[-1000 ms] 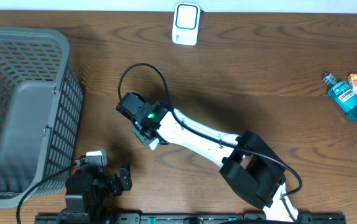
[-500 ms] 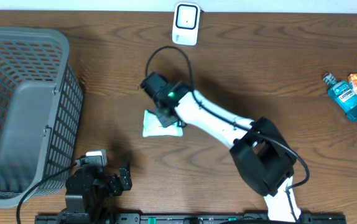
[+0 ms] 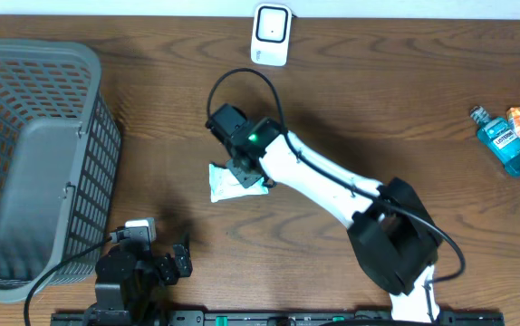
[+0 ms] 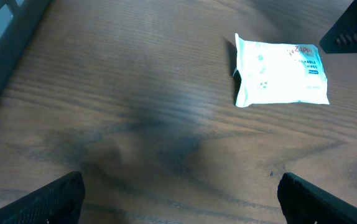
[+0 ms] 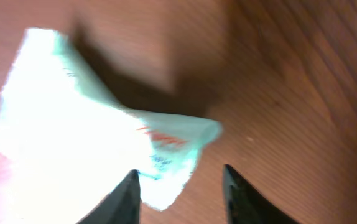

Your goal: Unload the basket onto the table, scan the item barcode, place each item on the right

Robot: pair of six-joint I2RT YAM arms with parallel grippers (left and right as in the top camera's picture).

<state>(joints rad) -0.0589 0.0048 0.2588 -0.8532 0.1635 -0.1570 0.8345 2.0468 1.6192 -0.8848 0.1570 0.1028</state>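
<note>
My right pincer [image 3: 245, 172] hangs with its jaws parted over the wipes packet [image 3: 221, 184], which lies flat on the dark wooden table [image 3: 396, 100], below the white scanner [image 3: 271, 33]. My left pincer [image 4: 178, 193] gapes wide beside the grey basket [image 3: 24, 163].

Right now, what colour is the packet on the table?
The packet is white with pale blue print and small red lettering, clearest in the left wrist view.
</note>
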